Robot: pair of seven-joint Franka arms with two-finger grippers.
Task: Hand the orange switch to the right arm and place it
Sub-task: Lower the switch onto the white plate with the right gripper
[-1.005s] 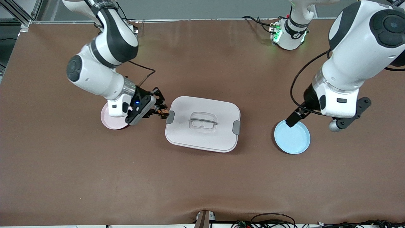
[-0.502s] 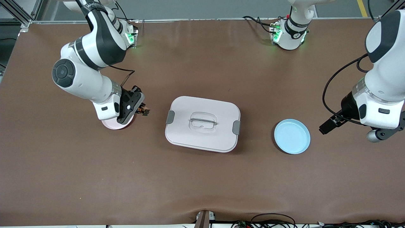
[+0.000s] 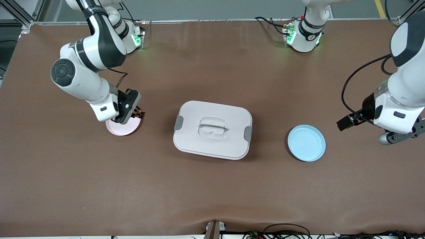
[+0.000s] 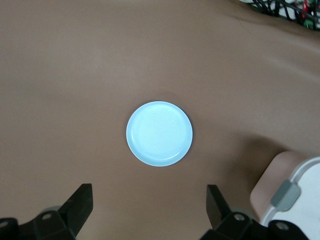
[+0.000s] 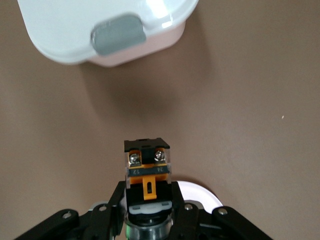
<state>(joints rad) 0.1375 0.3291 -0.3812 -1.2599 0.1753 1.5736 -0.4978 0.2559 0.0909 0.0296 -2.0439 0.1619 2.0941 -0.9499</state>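
Observation:
The orange switch (image 5: 147, 167), a small black block with an orange face and two screws, sits between the fingers of my right gripper (image 5: 148, 194), which is shut on it. In the front view the orange switch (image 3: 140, 114) hangs over the rim of the pink plate (image 3: 120, 128), at the edge toward the white box. My left gripper (image 4: 150, 192) is open and holds nothing. It hovers over bare table beside the blue plate (image 4: 159, 133), toward the left arm's end. In the front view the left arm's wrist (image 3: 396, 114) partly hides those fingers.
A white lidded box (image 3: 212, 129) with grey latches and a clear handle stands mid-table between the pink plate and the blue plate (image 3: 306, 143). Both arm bases stand along the table's edge farthest from the front camera. Cables lie at the edge nearest it.
The right arm drew back from the white box's latch toward its own end, carrying the switch over the pink plate's rim. The left arm pulled off the blue plate toward its end.

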